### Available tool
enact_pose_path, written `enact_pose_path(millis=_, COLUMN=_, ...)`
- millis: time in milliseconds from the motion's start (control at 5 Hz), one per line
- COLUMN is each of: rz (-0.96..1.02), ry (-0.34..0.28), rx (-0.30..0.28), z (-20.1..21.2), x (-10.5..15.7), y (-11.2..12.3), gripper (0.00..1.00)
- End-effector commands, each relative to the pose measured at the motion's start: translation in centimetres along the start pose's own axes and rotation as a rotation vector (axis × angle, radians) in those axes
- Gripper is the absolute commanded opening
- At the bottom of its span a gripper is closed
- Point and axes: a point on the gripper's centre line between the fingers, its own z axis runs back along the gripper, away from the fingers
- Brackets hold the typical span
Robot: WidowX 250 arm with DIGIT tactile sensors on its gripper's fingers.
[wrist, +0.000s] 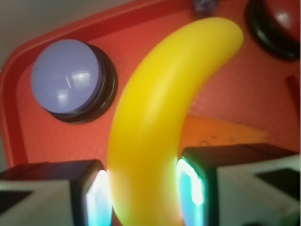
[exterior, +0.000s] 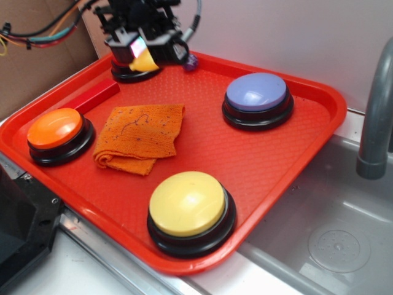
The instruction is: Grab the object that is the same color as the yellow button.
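The steel sink point(exterior: 331, 227) with its grey faucet point(exterior: 376, 117) takes up the right side, and beside it a red tray point(exterior: 258, 178) sits on the worktop point(exterior: 80, 270), carrying everything I work among. On the tray's near edge stands the yellow button point(exterior: 187, 203), a pale dome on a black base, well apart from me. The lavender button point(exterior: 256, 92) sits toward the far right of the tray, and the orange button point(exterior: 55, 128) at the left edge. A red button point(wrist: 281, 19) is at the far left corner; in the exterior view I see only its black base behind my gripper, as I hang over the tray's middle, near the cloth. In the middle of the tray, between the orange and lavender buttons, lies a folded orange cloth point(exterior: 141, 135), and a flat red block point(exterior: 95, 95) lies just beside it toward the far corner. A small purple thing point(exterior: 191, 61) rests against the tray's far rim; I cannot tell what it is. My gripper point(wrist: 146, 188) is pinched on the toy banana point(wrist: 160, 122), the lit pads point(wrist: 99, 195) pressing its lower part from both sides, the curved upper end sticking out free. The banana is lifted clear of the tray over its middle, with the cloth and lavender button seen below it in the wrist view. Nothing stands between the banana and the pads.
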Motion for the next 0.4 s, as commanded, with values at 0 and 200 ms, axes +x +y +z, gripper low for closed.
enact_pose_path(millis=0, rz=-0.025, ry=-0.101, rx=-0.037, z=5.96, x=1.42, y=2.84, gripper=0.00)
enact_pose_path(millis=200, rz=-0.058, ry=-0.077, rx=-0.017, z=5.68, x=1.58, y=3.31, gripper=0.00)
